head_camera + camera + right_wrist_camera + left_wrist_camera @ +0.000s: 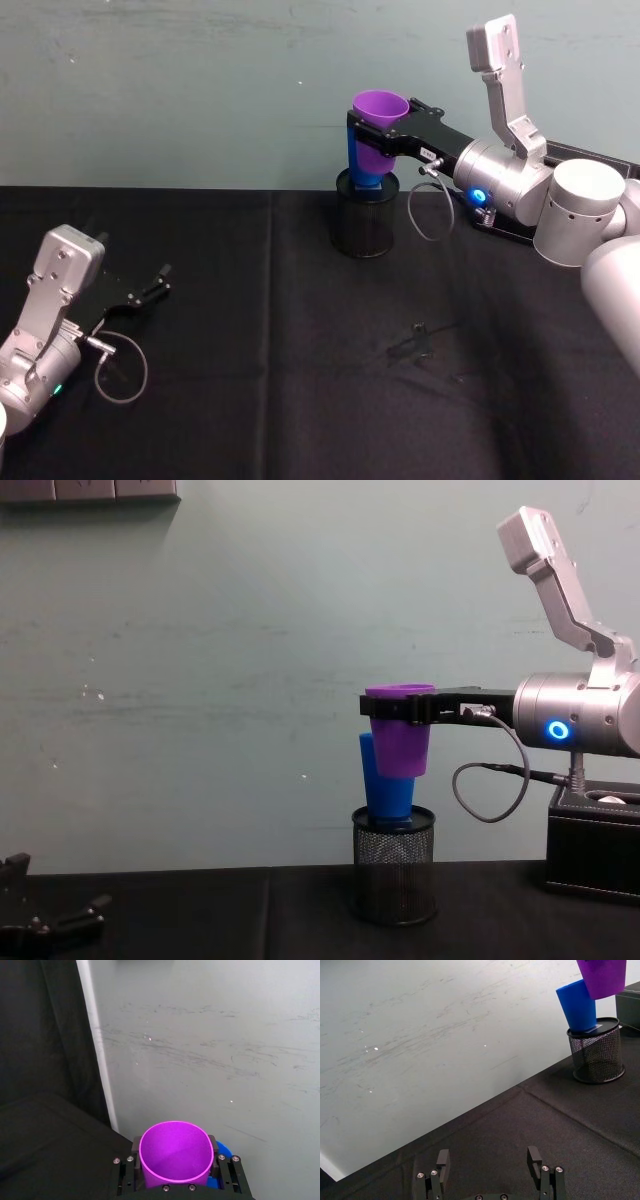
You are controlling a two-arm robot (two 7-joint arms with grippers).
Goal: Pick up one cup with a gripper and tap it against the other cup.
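- The head view looks forward and down from above the black table (300,400). The left gripper (160,280) lies near and the right gripper (378,135) lies far, by the wall (200,90).
- The chest view sits lower, about level with the tabletop. It faces the wall and sees the purple cup (402,745), blue cup (385,800) and mesh holder (394,870) side-on.
- The left wrist view looks low across the table toward those same cups, well away.
- The right wrist view sits close behind the purple cup, looking into its mouth, with the wall beyond.
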